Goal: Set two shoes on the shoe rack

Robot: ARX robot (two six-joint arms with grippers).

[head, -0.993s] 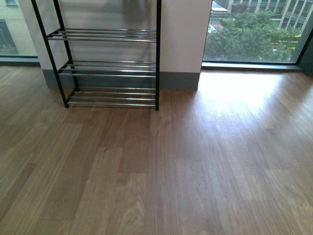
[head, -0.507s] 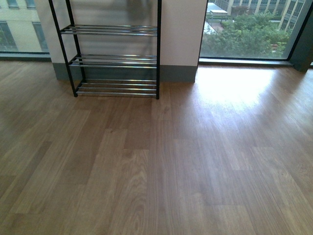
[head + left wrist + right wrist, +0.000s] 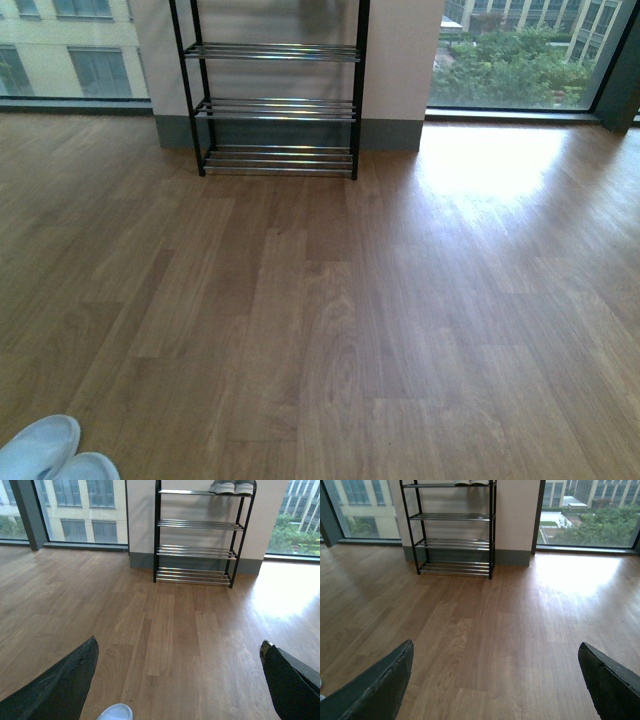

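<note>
Above the floor [image 3: 170, 615], left gripper [image 3: 178, 645] and right gripper [image 3: 495, 646] hang wide open, empty. Now the shoe rack [image 3: 280, 105] sits farther back; sandals [image 3: 45, 450] appeared.

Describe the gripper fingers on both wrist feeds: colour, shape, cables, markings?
The left gripper and right gripper look alike. Each shows two matte charcoal-black fingers, broad and wedge-shaped, tapering to blunt tips, with a slightly rough surface. No cables, markings or labels show. The front view shows neither arm.

shoe rack [image 3: 278, 107]: black metal frame w/ shiny chrome bars; floor [image 3: 350, 300] glossy wood.
</note>
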